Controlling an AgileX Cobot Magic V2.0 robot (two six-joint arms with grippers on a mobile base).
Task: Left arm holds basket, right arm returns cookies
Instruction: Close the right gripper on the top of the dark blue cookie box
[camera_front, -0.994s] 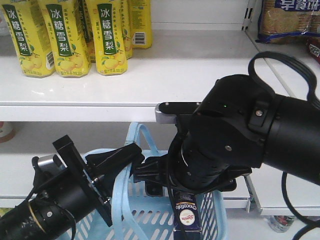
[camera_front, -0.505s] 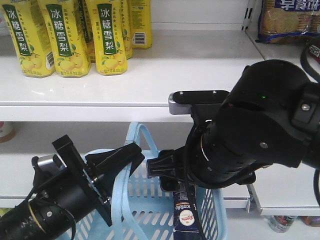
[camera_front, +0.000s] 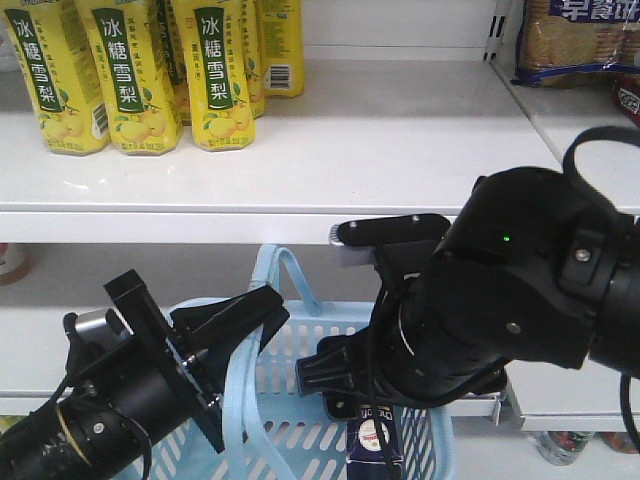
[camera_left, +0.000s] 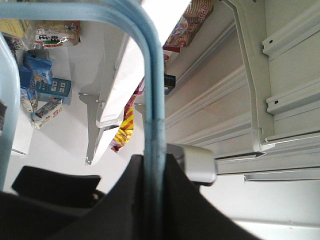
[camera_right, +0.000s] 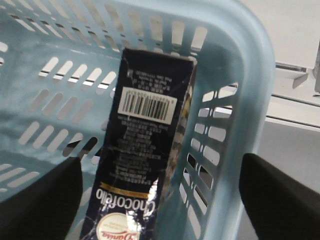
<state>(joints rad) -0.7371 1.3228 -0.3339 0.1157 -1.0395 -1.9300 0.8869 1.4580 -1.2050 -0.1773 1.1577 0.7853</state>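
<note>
Right hand (camera_right: 160, 167) spread wide, cookies (camera_right: 150, 125) between its fingers (camera_right: 35, 200), ungripped, standing against slotted wall of basket (camera_right: 250, 65)

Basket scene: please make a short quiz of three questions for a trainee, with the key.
1. True or false: the box lies outside the basket.
2. What does the left claw grip? A) the box B) a basket handle C) nothing
3. In the right wrist view, is the right claw open or shut?
Key: 1 false, it stands inside the basket. 2 B. 3 open, not touching the box.
</note>
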